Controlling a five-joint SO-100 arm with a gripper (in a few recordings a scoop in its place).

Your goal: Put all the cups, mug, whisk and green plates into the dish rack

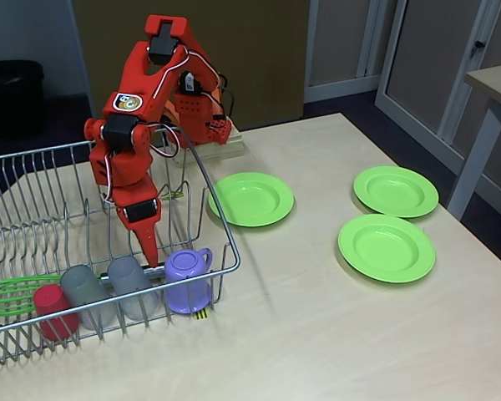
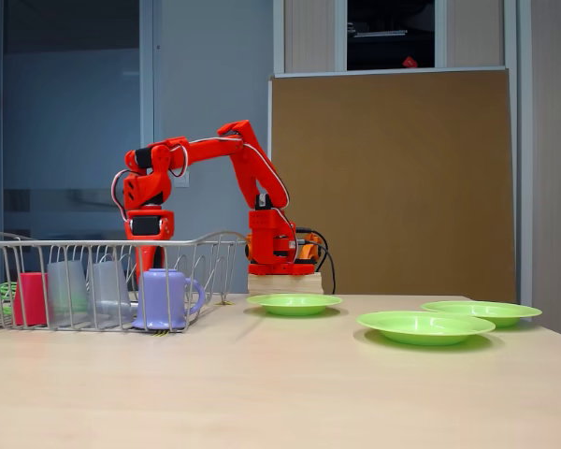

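My red-orange gripper [image 1: 153,255] points straight down inside the dish rack [image 1: 210,185], its fingers part open and holding nothing, just left of the lilac mug [image 1: 189,281]. The mug stands upside down in the rack's front right corner. Left of it are two grey cups [image 1: 132,284] [image 1: 87,292] and a red cup [image 1: 54,311], with the green whisk [image 1: 8,295] lying at the far left. Three green plates [image 1: 251,199] [image 1: 396,190] [image 1: 386,247] lie flat on the table, right of the rack. Seen from the side, the gripper [image 2: 151,267] hangs behind the mug [image 2: 161,297].
The arm's base sits on a wooden block [image 1: 221,151] behind the rack. The pale table [image 1: 317,334] runs out at the right, where another table's leg [image 1: 476,159] stands. A brown board [image 2: 393,178] stands behind the table.
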